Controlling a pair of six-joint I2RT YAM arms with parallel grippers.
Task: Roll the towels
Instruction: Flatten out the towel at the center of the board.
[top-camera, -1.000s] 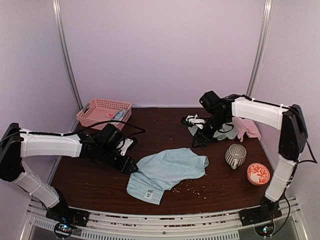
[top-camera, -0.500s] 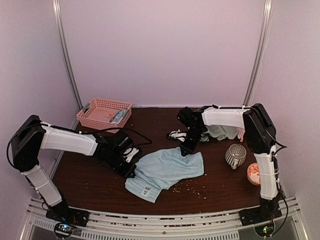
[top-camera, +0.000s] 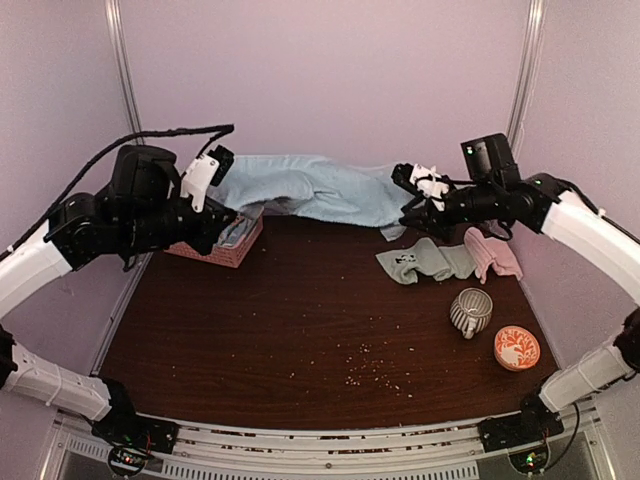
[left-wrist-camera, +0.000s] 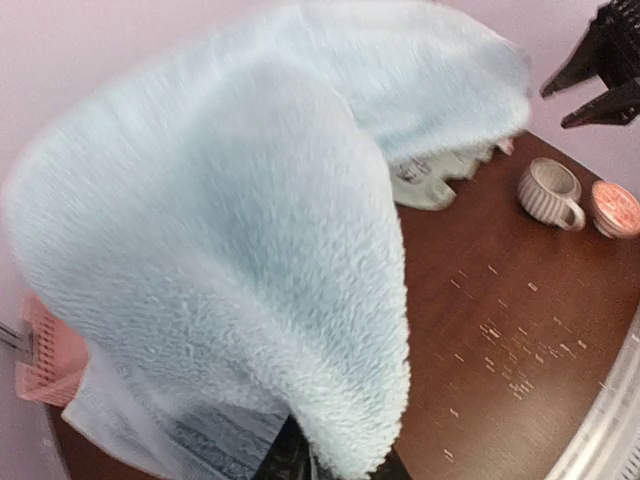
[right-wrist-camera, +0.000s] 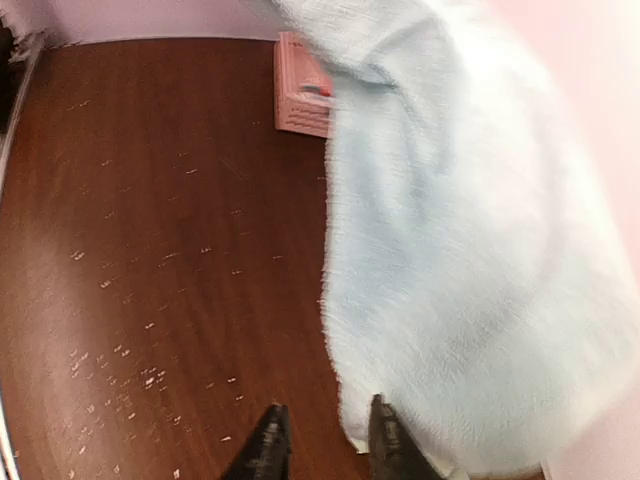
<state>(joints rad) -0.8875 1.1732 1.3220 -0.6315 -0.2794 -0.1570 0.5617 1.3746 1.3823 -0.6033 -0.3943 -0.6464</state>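
A plain light blue towel (top-camera: 310, 190) hangs in the air near the back wall, stretched between my two grippers. My left gripper (top-camera: 222, 210) is shut on its left end; in the left wrist view the towel (left-wrist-camera: 250, 250) spills out of the closed fingertips (left-wrist-camera: 295, 462). My right gripper (top-camera: 408, 214) holds the right end. In the right wrist view its fingers (right-wrist-camera: 383, 440) stand slightly apart, with the towel's edge (right-wrist-camera: 460, 280) running in beside the right one. A sage green towel (top-camera: 425, 262) and a pink towel (top-camera: 492, 255) lie at the back right. The spotted blue towel is hidden.
A pink basket (top-camera: 205, 247) sits at the back left, partly behind my left arm. A striped mug (top-camera: 470, 310) and a red patterned bowl (top-camera: 517, 347) stand at the right. Crumbs (top-camera: 365, 365) are scattered on the brown table (top-camera: 250, 340).
The light blue towel lay on the table between the grippers; both arms have now lifted it high and spread it out toward the back wall.
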